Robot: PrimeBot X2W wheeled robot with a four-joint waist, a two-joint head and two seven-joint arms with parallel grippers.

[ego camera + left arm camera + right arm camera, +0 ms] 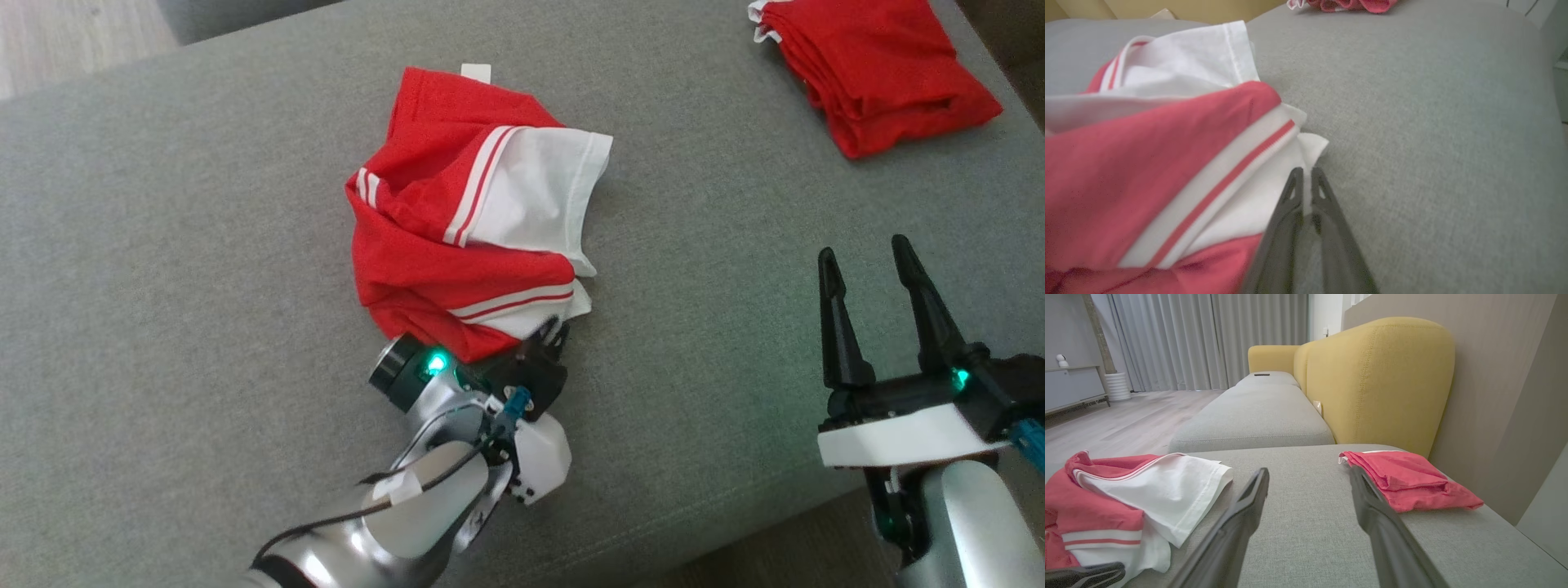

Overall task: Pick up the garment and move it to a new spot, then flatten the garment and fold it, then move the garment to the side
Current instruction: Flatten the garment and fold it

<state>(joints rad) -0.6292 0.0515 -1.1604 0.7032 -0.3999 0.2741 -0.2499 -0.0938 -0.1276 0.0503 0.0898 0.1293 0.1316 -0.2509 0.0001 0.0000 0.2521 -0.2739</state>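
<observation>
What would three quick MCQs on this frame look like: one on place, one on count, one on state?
1. Where does the folded red garment lie in the head view?
A. on the floor
B. at the cushion's near edge
C. at the cushion's far right corner

2. How many garments lie on the grey cushion?
A. one
B. two
C. three

3. How is the right gripper?
A. open, holding nothing
B. shut on cloth
C. shut, empty

Key:
1 C: it sits at the top right of the head view, on the cushion.
2 B: the crumpled red-and-white garment at the centre, plus the folded one.
3 A: its two fingers stand apart over bare cushion.
</observation>
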